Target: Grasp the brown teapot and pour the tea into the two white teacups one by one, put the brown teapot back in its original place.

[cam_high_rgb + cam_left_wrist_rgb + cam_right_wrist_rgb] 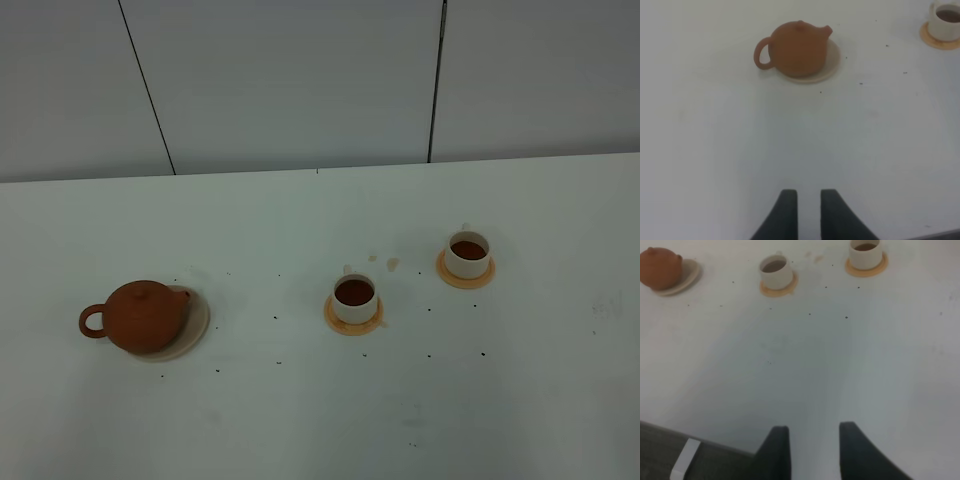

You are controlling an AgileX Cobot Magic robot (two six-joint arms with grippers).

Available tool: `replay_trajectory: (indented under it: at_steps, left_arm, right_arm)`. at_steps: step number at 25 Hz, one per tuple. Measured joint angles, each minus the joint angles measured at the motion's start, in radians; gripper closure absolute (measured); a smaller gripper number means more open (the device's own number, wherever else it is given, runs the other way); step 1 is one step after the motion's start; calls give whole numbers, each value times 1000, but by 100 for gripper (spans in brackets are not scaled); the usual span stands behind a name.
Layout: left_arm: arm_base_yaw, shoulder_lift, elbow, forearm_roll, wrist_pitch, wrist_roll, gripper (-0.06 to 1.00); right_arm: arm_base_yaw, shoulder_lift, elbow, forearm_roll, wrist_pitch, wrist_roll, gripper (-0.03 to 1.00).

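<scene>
The brown teapot (140, 316) sits upright on its beige saucer (198, 322) at the left of the table, handle to the left, a little off the saucer's centre. Two white teacups (354, 296) (467, 254) stand on orange coasters right of centre, both holding dark tea. Neither arm shows in the high view. In the left wrist view my left gripper (809, 192) hangs open and empty, well short of the teapot (797, 47). My right gripper (813, 427) is open and empty near the table's front edge, far from the cups (775, 271) (866, 252).
Small tea stains (392, 264) and scattered dark specks mark the white table around the cups. A grey panelled wall (300, 80) rises behind the table. The right wrist view shows the table's front edge and a white strip (685, 460) below it.
</scene>
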Motion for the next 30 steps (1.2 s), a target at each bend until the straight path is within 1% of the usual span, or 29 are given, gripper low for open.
replay_trajectory:
  at_steps: [4,9,30]
  left_arm:
    - [0,0,1,11,0,-8,76]
    - [0,0,2,78,-5,-90,76]
    - [0,-1,9,85,-10,-105,75]
  right_arm:
    - [0,0,0,0,0,0,73]
    - [0,0,0,0,0,0,73]
    - [0,0,0,3,0,0,73]
